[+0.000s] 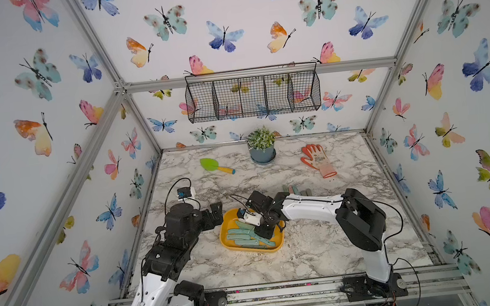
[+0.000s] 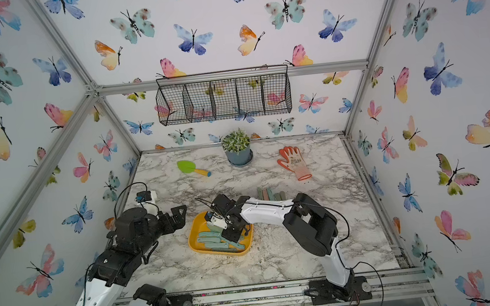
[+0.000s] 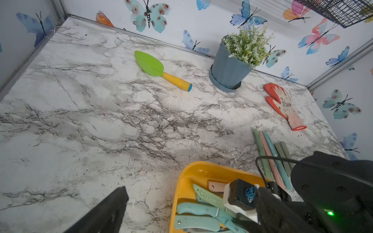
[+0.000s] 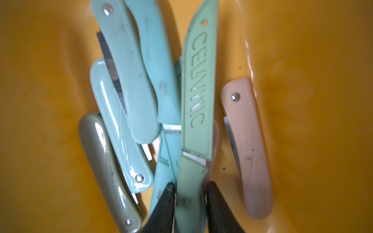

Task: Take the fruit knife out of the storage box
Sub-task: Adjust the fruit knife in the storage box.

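Observation:
The storage box (image 1: 225, 238) (image 2: 195, 241) is a shallow yellow tray holding several pastel knives, folded and sheathed. On top lies the fruit knife (image 4: 197, 90) (image 3: 207, 196), green, with a sheath. My right gripper (image 4: 190, 187) (image 1: 263, 230) (image 2: 233, 231) reaches down into the tray. Its two black fingers press on either side of the knife's green handle, which still rests among the others. A pink folded knife (image 4: 248, 145) lies just beside it. My left gripper (image 3: 192, 190) (image 1: 217, 211) hangs open and holds nothing, above the table at the tray's left side.
A row of several pastel knives (image 1: 298, 190) (image 3: 272, 157) lies on the marble just behind the tray. Farther back are a green trowel (image 1: 216, 165), a potted plant (image 1: 261, 149) and an orange glove (image 1: 318, 160). A black wire basket (image 1: 253, 96) hangs on the back wall.

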Action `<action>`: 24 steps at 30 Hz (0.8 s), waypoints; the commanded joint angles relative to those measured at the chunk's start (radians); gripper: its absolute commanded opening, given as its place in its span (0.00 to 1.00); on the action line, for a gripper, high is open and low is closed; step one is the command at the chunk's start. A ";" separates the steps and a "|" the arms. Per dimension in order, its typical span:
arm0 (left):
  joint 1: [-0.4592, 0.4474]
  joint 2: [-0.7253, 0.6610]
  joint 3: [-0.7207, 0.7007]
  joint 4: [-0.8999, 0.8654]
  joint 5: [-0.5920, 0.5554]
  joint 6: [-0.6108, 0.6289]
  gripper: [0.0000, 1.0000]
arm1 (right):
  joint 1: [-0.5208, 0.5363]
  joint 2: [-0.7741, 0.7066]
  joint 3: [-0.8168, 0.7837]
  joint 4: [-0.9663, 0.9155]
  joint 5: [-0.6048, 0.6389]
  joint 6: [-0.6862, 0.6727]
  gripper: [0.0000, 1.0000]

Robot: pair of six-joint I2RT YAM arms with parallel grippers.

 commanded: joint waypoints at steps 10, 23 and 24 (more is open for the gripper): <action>0.004 -0.009 -0.003 0.001 -0.014 0.007 0.99 | 0.004 -0.017 0.021 -0.013 -0.008 0.007 0.21; 0.004 -0.008 -0.003 0.001 -0.014 0.009 0.98 | 0.004 -0.074 -0.010 -0.002 -0.029 0.016 0.19; 0.004 -0.008 -0.003 0.000 -0.016 0.007 0.98 | 0.004 -0.073 -0.010 -0.001 -0.028 0.015 0.19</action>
